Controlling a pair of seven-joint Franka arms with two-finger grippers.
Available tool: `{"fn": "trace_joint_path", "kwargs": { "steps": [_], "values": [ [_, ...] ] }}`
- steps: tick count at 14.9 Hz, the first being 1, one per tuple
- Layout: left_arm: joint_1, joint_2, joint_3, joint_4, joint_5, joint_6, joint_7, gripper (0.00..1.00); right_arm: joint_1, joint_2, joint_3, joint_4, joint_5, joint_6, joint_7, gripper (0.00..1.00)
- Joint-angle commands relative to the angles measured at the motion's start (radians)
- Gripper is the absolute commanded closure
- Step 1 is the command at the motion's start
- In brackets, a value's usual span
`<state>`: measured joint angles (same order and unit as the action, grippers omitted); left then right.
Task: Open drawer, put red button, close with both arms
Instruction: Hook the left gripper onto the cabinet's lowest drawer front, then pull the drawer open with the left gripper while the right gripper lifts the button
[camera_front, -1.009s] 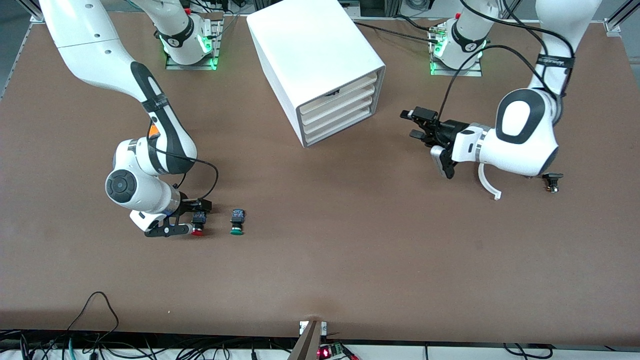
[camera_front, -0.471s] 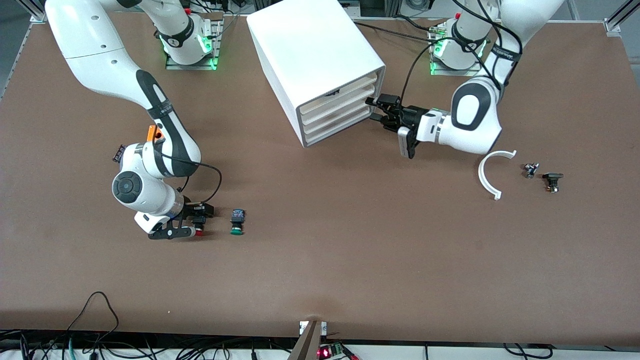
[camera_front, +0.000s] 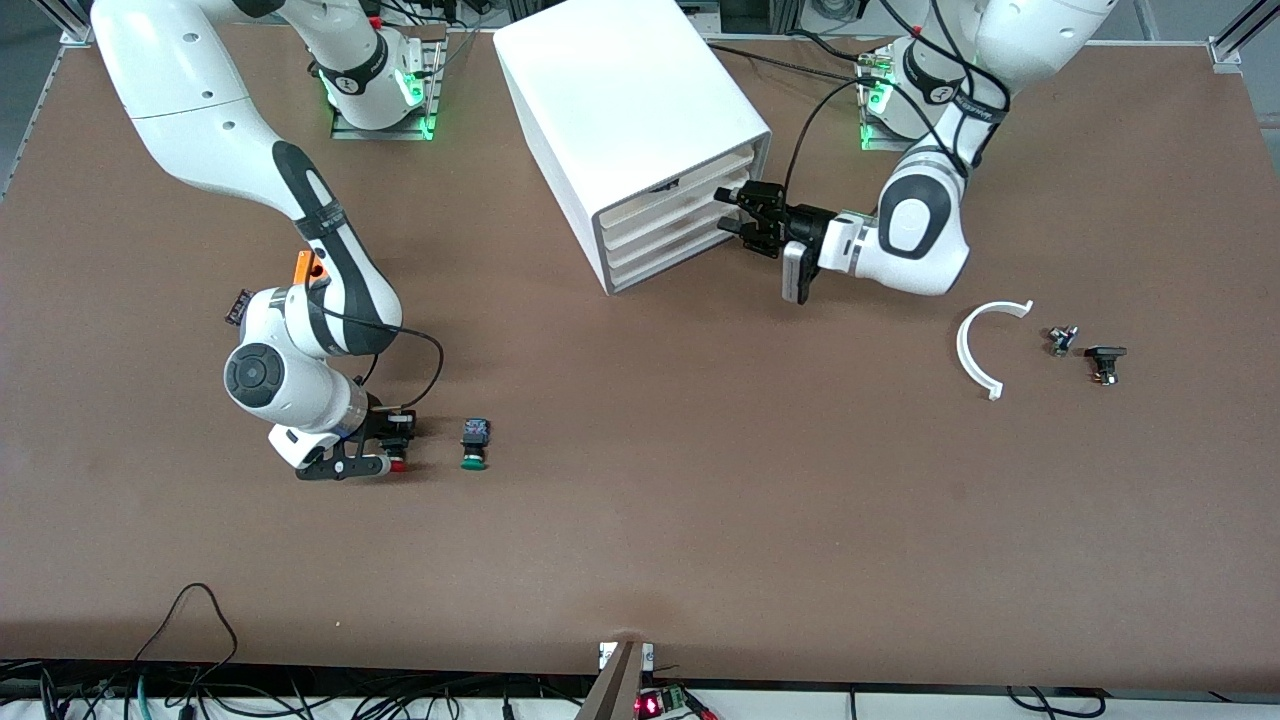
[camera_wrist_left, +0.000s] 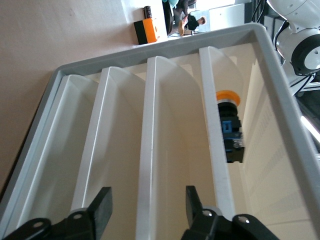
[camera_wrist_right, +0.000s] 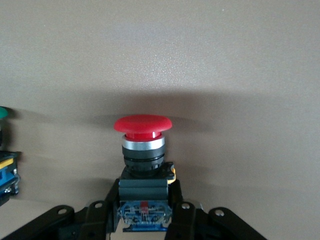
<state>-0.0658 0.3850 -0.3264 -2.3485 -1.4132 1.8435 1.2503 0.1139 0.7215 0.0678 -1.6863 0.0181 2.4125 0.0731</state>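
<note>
The red button (camera_front: 398, 465) lies on the table toward the right arm's end, nearer to the front camera than the cabinet (camera_front: 620, 90). My right gripper (camera_front: 393, 445) is shut on its black body, the red cap (camera_wrist_right: 142, 124) sticking out past the fingers (camera_wrist_right: 175, 196). My left gripper (camera_front: 735, 210) is at the cabinet's front, open. Its fingers (camera_wrist_left: 102, 210) stand on either side of the second-highest drawer (camera_wrist_left: 147, 150) front without touching it. All drawers (camera_front: 672, 210) look pushed in.
A green-capped button (camera_front: 474, 445) lies right beside the red one. An orange-capped button (camera_wrist_left: 227, 97) shows inside the cabinet by the highest drawer front. A white curved piece (camera_front: 985, 345) and two small dark parts (camera_front: 1105, 362) lie toward the left arm's end.
My left arm has swung across to the cabinet's drawer fronts, its jaws narrowing a little. My right gripper has closed on the red button's body.
</note>
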Motion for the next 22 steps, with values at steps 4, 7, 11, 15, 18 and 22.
{"fn": "trace_joint_path", "kwargs": {
  "steps": [4, 7, 11, 15, 18, 22],
  "values": [
    [-0.005, 0.068, -0.036, -0.006, -0.076, 0.017, 0.090, 0.89, 0.004, -0.004, 0.004, 0.055, 0.014, -0.073, 0.042, 1.00],
    [-0.006, 0.068, -0.037, -0.005, -0.076, 0.013, 0.074, 1.00, 0.012, -0.023, 0.006, 0.137, 0.010, -0.244, 0.144, 1.00],
    [0.006, 0.068, -0.036, -0.002, -0.076, 0.013, 0.008, 1.00, 0.015, -0.082, 0.006, 0.223, 0.011, -0.423, 0.187, 1.00],
    [0.021, 0.069, -0.022, 0.031, -0.066, 0.016, -0.083, 1.00, 0.052, -0.111, 0.007, 0.341, 0.008, -0.591, 0.307, 1.00],
    [0.030, 0.097, -0.005, 0.067, -0.056, 0.017, -0.107, 1.00, 0.087, -0.109, 0.006, 0.466, 0.008, -0.717, 0.430, 1.00],
    [0.046, 0.101, 0.067, 0.144, 0.065, 0.014, -0.192, 1.00, 0.157, -0.111, 0.007, 0.556, 0.011, -0.803, 0.684, 1.00]
  ]
}}
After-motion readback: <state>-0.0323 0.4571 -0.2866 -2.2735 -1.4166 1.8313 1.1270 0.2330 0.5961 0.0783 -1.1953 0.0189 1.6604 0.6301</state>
